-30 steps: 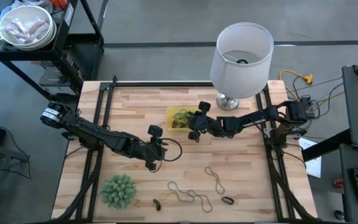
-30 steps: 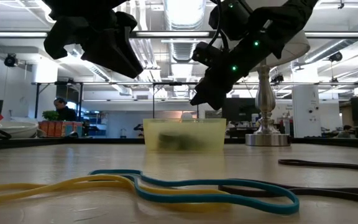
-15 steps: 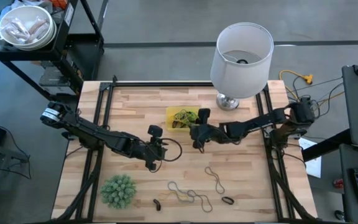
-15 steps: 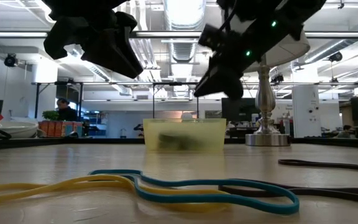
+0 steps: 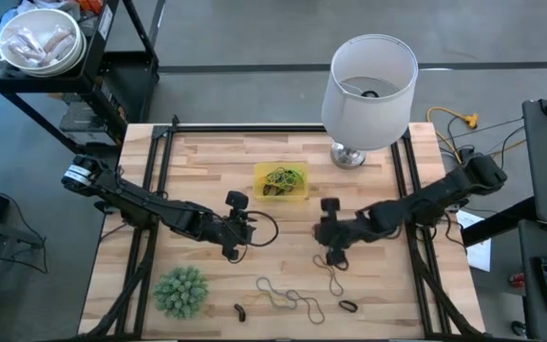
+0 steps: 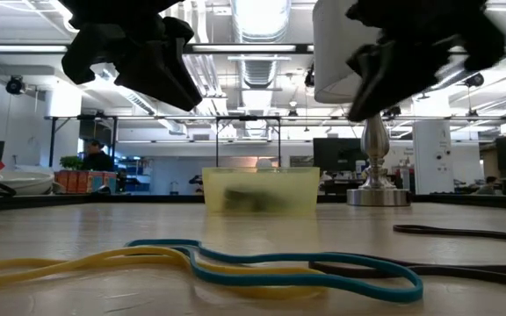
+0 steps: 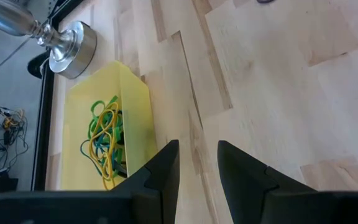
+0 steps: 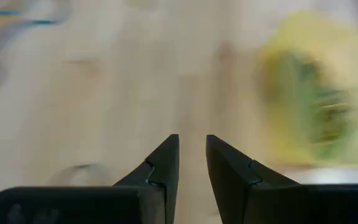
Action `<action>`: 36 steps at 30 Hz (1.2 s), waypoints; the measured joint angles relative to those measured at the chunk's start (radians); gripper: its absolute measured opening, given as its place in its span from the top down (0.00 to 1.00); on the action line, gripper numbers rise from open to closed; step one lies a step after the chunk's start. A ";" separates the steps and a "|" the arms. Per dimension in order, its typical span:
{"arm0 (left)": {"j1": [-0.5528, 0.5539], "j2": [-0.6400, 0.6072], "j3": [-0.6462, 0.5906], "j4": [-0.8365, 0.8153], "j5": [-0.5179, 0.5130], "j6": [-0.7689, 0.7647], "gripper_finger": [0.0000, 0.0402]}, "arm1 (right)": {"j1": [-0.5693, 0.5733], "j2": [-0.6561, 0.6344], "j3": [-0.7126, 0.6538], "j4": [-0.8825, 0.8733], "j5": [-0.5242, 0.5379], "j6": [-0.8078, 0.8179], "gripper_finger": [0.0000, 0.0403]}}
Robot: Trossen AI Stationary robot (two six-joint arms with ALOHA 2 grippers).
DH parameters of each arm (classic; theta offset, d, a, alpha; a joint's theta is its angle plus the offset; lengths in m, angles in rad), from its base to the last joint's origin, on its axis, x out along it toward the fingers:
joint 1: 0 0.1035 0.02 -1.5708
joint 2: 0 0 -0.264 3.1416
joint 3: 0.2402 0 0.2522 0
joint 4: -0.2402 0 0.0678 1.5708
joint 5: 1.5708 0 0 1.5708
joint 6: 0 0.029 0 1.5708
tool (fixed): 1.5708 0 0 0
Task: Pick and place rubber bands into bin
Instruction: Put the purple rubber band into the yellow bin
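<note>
Yellow bin holds green and yellow rubber bands mid-table; loose bands lie along the near edge. Right gripper, fingers slightly parted and empty, hovers over a tan band; thin loops could slip a pinch. Left gripper, slightly parted, waits.

Bin sits on the tabletop at centre, toward 12 o'clock, rubber bands inside. Lamp stands at its 2 o'clock. Loose bands lie toward 6 o'clock; spiky plant at 7 o'clock. Right gripper is above one loose band.
</note>
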 joint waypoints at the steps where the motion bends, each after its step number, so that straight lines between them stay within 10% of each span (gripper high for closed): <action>1: 0.000 0.000 0.000 0.002 0.000 0.000 0.77 | 0.015 0.000 -0.007 0.002 -0.048 0.038 0.82; 21: 0.000 0.000 0.000 0.005 0.000 -0.024 0.77 | 0.196 0.180 -0.036 0.005 -0.375 0.462 0.83; 36: 0.000 0.000 0.000 0.005 0.000 -0.025 0.77 | 0.217 0.180 -0.046 0.007 -0.179 0.445 0.85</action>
